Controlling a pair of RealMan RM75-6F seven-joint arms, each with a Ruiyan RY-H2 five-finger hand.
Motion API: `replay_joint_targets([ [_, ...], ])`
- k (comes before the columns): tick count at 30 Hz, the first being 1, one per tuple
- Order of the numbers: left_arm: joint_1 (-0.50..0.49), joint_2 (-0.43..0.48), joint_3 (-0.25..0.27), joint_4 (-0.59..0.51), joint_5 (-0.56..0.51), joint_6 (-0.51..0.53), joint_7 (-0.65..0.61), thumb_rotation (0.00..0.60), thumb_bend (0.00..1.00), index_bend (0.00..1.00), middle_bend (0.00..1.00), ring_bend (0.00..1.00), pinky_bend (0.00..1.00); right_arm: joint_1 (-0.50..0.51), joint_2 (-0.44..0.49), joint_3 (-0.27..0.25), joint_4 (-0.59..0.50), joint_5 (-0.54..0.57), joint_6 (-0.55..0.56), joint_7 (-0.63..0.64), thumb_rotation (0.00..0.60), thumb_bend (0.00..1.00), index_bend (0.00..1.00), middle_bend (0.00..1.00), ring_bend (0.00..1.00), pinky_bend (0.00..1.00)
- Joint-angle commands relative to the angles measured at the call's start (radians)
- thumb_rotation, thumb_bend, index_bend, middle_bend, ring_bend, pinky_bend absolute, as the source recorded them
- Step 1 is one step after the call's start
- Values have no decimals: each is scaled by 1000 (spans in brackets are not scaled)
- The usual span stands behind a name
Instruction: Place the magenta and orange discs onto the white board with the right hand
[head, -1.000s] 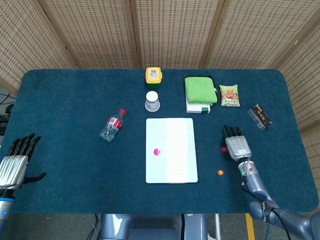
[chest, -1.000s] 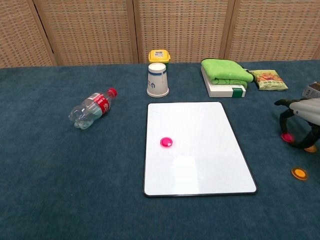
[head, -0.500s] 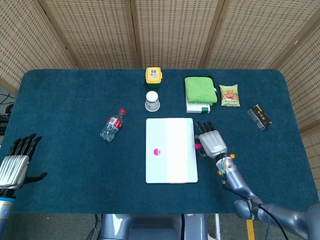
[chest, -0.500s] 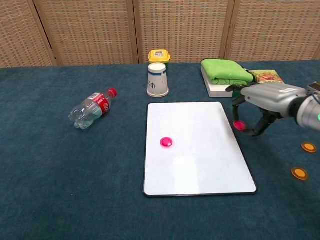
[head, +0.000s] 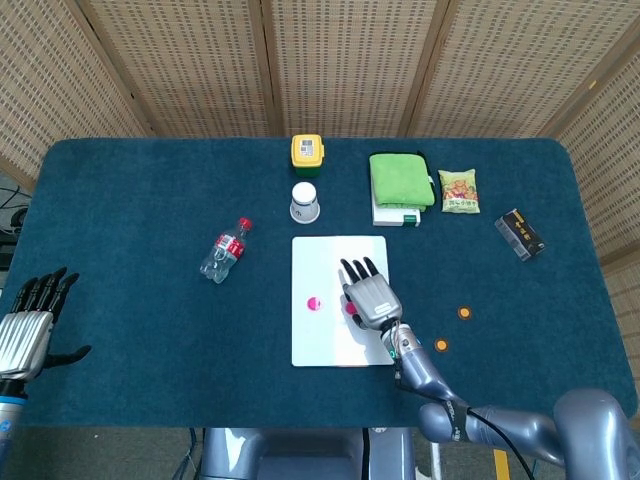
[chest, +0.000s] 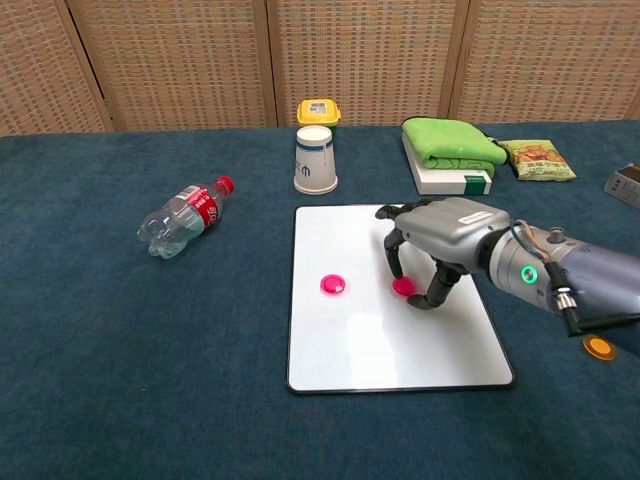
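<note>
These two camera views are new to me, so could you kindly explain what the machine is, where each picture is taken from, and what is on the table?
This is a two-armed robot with humanlike hands, steered by a person. One picture looks down from its head, the other looks forward from its chest.

On the blue table lies a white board with one magenta disc resting on it. The right hand is over the board, its fingers around a second magenta disc; whether it has let go I cannot tell. Two orange discs wait on the cloth. The left hand sits open at the table's edge.

To the left of the board lies a bottle, and behind the board are a paper cup, a yellow box, a green towel and a snack bag.
</note>
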Motion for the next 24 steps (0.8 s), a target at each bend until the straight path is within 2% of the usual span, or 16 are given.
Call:
replay_joint_targets([
  [1,0,0,0,0,1,0,-1,600,0,0,0,0,0,5,-1,2,2,10,7,-5,600,363,504,0,0,0],
  [4,-2,-1,-1,0,0,-1,1,600,0,0,0,0,0,7,4,5,-6,22,13,-7,600,360,330,0,0,0],
  [6,-2,-2,-1,-1,0,-2,2,600,0,0,0,0,0,8,10,8,-15,24,18,-6,600,352,261,0,0,0],
  [12,-2,-1,-1,-2,-1,-2,5,600,0,0,0,0,0,1,56,8,-74,17,39,4,600,337,145,0,0,0],
  [17,-1,-1,-1,-3,-1,-1,6,600,0,0,0,0,0,-21,116,2,-127,-4,78,18,600,337,143,0,0,0],
  [24,-1,1,1,-4,1,-2,3,600,0,0,0,0,0,-95,234,-49,-152,-53,121,82,600,337,291,0,0,0],
])
